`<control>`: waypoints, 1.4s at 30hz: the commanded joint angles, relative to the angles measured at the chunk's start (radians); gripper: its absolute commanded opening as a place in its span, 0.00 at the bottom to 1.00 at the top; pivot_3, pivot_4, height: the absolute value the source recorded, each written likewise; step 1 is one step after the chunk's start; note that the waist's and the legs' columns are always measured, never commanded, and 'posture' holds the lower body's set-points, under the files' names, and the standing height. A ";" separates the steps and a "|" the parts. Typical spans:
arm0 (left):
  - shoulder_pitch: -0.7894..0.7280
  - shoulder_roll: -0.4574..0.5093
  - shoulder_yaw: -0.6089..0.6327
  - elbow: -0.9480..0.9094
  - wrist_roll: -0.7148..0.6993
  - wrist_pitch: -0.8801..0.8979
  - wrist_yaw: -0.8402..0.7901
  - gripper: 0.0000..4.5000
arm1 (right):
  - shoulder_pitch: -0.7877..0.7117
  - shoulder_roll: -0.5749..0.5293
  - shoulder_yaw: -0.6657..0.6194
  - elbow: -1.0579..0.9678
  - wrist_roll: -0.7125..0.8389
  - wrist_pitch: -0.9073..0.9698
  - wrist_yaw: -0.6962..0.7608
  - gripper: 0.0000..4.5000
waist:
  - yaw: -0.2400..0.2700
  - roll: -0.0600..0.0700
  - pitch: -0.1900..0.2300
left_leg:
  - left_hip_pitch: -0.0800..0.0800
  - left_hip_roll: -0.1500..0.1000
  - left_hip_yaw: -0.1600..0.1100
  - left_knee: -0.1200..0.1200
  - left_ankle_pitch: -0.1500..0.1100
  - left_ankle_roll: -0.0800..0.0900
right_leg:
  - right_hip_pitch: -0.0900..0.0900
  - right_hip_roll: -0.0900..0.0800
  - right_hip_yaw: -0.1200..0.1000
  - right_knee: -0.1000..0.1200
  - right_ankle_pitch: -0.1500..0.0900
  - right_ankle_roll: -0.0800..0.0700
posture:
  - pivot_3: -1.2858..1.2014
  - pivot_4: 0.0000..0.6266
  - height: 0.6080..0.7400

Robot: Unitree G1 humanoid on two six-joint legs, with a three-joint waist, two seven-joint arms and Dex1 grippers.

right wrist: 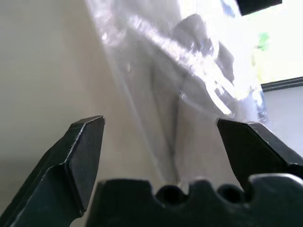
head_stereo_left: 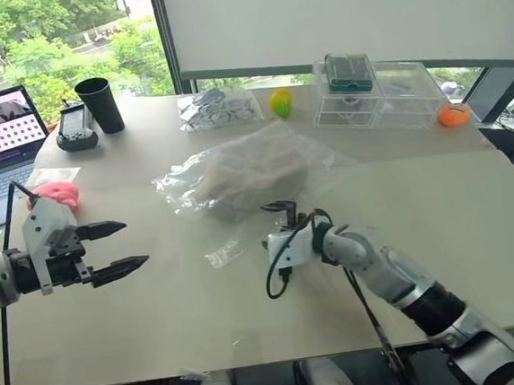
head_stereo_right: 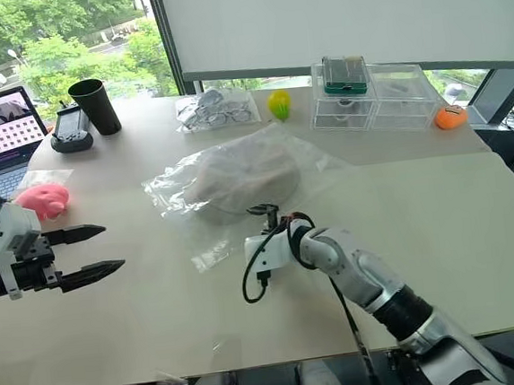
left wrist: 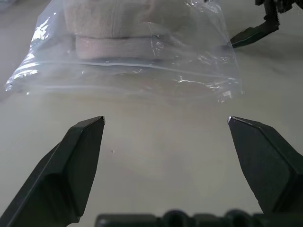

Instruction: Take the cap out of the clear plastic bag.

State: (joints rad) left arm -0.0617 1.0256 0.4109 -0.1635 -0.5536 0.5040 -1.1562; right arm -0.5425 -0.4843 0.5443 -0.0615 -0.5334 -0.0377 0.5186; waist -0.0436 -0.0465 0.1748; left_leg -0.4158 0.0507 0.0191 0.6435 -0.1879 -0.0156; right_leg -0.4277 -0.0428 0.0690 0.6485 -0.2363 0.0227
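Two end effectors stand released over the worktop [head_stereo_left: 475, 218]: the right end effector [head_stereo_left: 286, 210] sits just at the near edge of the clear plastic bag [head_stereo_left: 237, 172], nothing held, while the left end effector [head_stereo_left: 118, 250] hovers well apart to the left, its fingers pointing toward the bag. The bag lies mid-worktop, long axis running left to right, so the right arm is plainly nearer. Inside it the beige cap [head_stereo_right: 242, 176] rests as a soft rounded mound under crinkled film.
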 commanded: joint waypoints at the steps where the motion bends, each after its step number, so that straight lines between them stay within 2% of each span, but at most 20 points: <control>1: -0.016 0.002 0.013 -0.022 -0.018 0.003 0.004 0.99 | -0.061 0.067 -0.003 0.070 -0.086 -0.037 -0.118 1.00 | -0.001 0.000 0.000 | 0.000 0.000 0.000 0.000 0.000 0.000 | 0.000 0.000 0.000 0.000 0.000 0.000 | 0.52 0.24 1.00; 4: -0.021 0.001 0.010 -0.021 -0.019 0.005 0.006 0.99 | -0.085 0.119 0.008 0.157 -0.134 -0.042 -0.178 1.00 | -0.002 0.000 0.000 | 0.001 0.000 0.000 0.000 0.000 0.000 | 0.000 0.000 0.000 0.000 0.000 0.000 | 0.52 0.24 1.00; 8: -0.028 0.002 0.007 -0.018 -0.015 0.006 0.010 1.00 | -0.079 0.145 0.002 0.189 -0.143 -0.058 -0.199 0.81 | -0.002 0.000 0.000 | 0.000 0.000 0.000 0.000 0.000 0.000 | 0.000 0.000 0.000 0.000 0.000 0.000 | 0.52 0.24 1.00; 9: -0.029 0.002 0.007 -0.017 -0.015 0.007 0.010 1.00 | -0.077 0.147 0.000 0.191 -0.144 -0.061 -0.199 0.71 | -0.002 0.000 0.000 | 0.000 0.000 0.000 0.000 0.000 0.000 | 0.000 0.000 0.000 0.000 0.000 0.000 | 0.52 0.24 1.00; 18: -0.037 0.002 -0.002 -0.017 -0.009 0.007 0.016 1.00 | -0.045 0.169 0.002 0.172 -0.144 -0.079 -0.179 0.03 | -0.003 0.000 0.000 | 0.001 0.000 -0.001 0.000 0.000 0.000 | 0.000 0.000 0.000 0.000 0.000 0.000 | 0.52 0.24 1.00; 19: -0.038 0.002 -0.003 -0.017 -0.009 0.007 0.016 1.00 | -0.041 0.170 0.002 0.172 -0.143 -0.078 -0.176 0.01 | -0.003 0.000 0.000 | 0.000 0.000 -0.001 0.000 0.000 0.000 | 0.000 0.000 0.000 0.000 0.000 0.000 | 0.52 0.24 1.00; 33: -0.047 -0.003 -0.026 -0.014 -0.003 0.000 0.029 1.00 | -0.037 0.142 -0.011 0.186 -0.119 -0.113 -0.135 0.01 | -0.003 0.000 0.000 | 0.001 0.000 -0.001 0.000 0.000 0.000 | 0.000 0.000 0.000 0.000 0.000 0.000 | 0.52 0.24 1.00; 42: -0.077 -0.014 -0.069 -0.001 0.008 -0.009 0.038 1.00 | -0.107 -0.199 -0.081 0.320 0.039 -0.630 -0.063 0.01 | 0.000 0.001 0.001 | 0.001 -0.001 0.000 0.000 0.000 0.000 | 0.002 -0.001 0.000 -0.001 0.000 0.000 | 0.52 0.24 1.00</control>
State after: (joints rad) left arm -0.1193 1.0105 0.3385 -0.1599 -0.5503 0.5048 -1.1218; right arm -0.6150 -0.6356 0.5222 0.2318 -0.5499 -0.5410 0.4429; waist -0.0438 -0.0459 0.1754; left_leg -0.4148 0.0498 0.0187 0.6434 -0.1879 -0.0155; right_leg -0.4257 -0.0435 0.0691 0.6478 -0.2364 0.0230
